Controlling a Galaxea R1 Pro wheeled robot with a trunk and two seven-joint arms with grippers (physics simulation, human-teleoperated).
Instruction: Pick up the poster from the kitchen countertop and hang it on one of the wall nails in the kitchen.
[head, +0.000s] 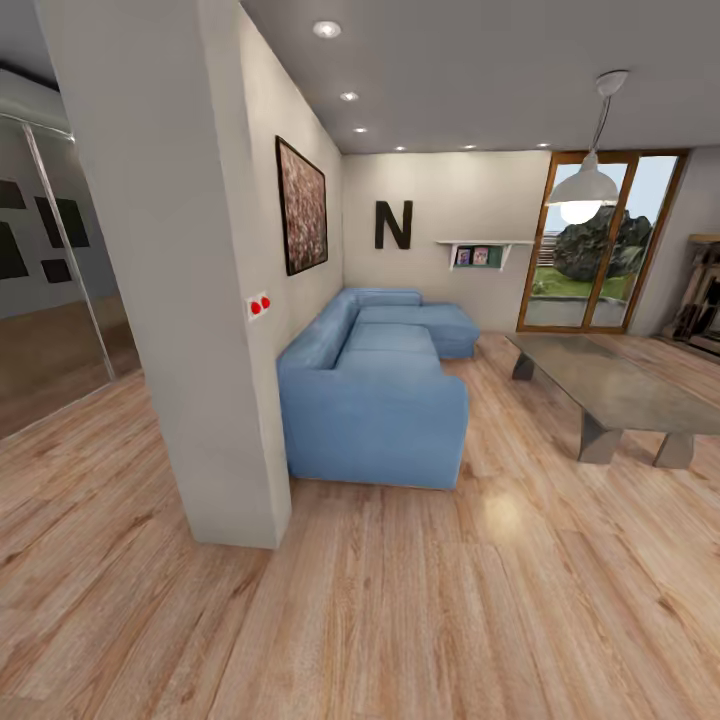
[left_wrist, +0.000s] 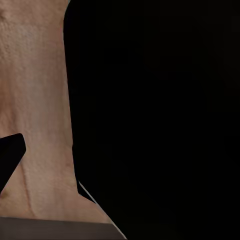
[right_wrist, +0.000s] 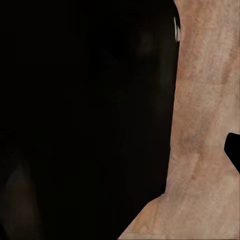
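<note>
Standing on a wooden floor (head: 400, 620), the robot looks into a living room. A blue corner sofa (head: 375, 385) is pushed against a white wall (head: 215, 300), which carries a red double switch (head: 259, 306) and, above the sofa, a large brownish speckled picture in a black frame (head: 302, 207). A black letter N (head: 393, 224) hangs on the far wall beyond the sofa, with a small shelf (head: 482, 252) beside it. A low grey coffee table (head: 615, 390) stands well apart from the sofa, under a white pendant lamp (head: 582, 185). Both wrist views show a dark robot body over the floor; whether the grippers are apart or together, I cannot tell. The poster and kitchen countertop are out of view.
</note>
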